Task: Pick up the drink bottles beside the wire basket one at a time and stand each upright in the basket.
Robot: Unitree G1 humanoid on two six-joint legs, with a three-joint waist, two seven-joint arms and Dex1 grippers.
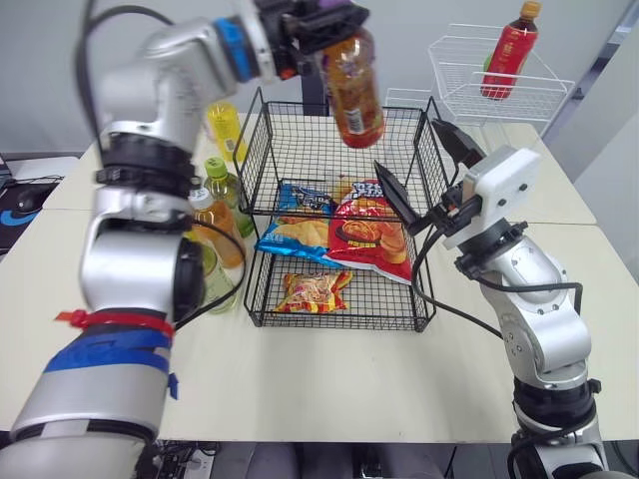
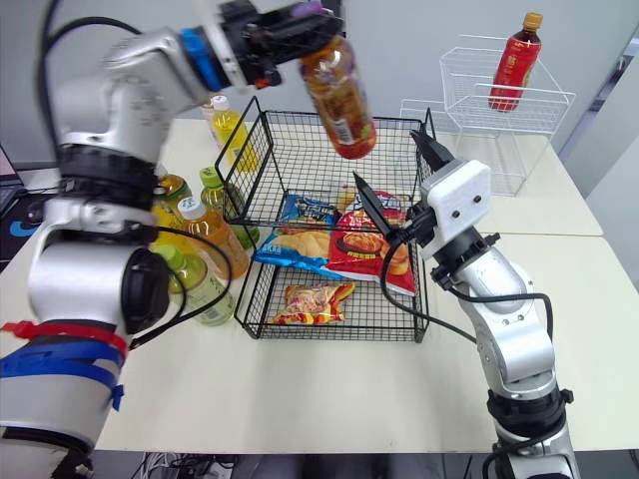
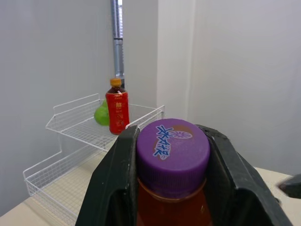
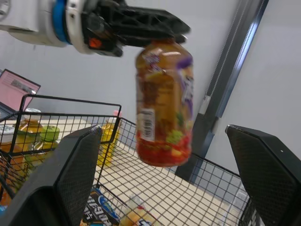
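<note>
My left gripper (image 1: 324, 22) is shut on the purple cap of an amber drink bottle (image 1: 352, 90), holding it in the air above the far half of the black wire basket (image 1: 262, 150). The bottle (image 4: 163, 120) hangs nearly upright, slightly tilted, and the cap (image 3: 172, 147) sits clamped between both black fingers. Several other drink bottles (image 1: 222, 210) with green, white and yellow caps stand left of the basket. My right gripper (image 1: 427, 165) is open, raised at the basket's right rim, with nothing between its fingers.
The basket's lower tiers hold snack bags (image 1: 367, 232). A white wire rack (image 1: 504, 95) at the back right carries a red bottle (image 1: 510, 50). The table (image 1: 329, 379) in front of the basket is bare.
</note>
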